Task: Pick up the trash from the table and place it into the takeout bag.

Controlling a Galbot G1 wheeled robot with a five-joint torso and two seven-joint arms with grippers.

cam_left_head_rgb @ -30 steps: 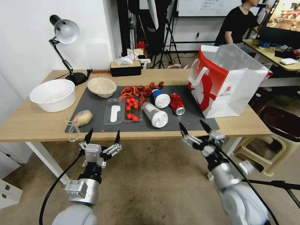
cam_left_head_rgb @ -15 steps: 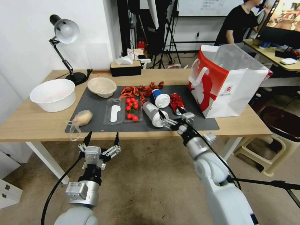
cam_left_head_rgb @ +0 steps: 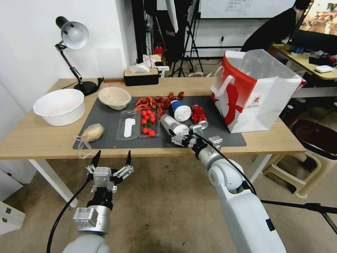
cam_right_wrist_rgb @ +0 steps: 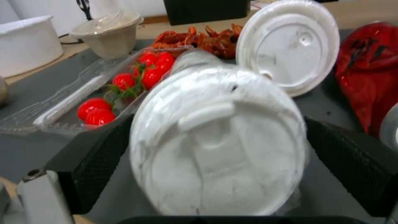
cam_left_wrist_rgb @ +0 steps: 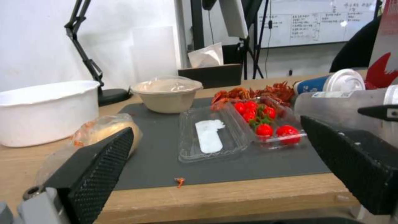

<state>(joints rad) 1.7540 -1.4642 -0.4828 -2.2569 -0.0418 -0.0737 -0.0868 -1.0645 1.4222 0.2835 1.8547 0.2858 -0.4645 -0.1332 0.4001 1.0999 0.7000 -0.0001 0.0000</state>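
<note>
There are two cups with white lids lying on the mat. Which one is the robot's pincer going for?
The clear cup, nearer the table edge. The right pincer sits open, one finger on each side of its lid. The blue cup lies behind it, untouched.

Clear cup lid blurred, contact perhaps unclear

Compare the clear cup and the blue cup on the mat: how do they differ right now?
The clear cup is see-through and sits between the right gripper's open fingers; the blue cup is opaque blue, lies farther back, and is untouched. Both lie on their sides on the mat with white lids.
</note>
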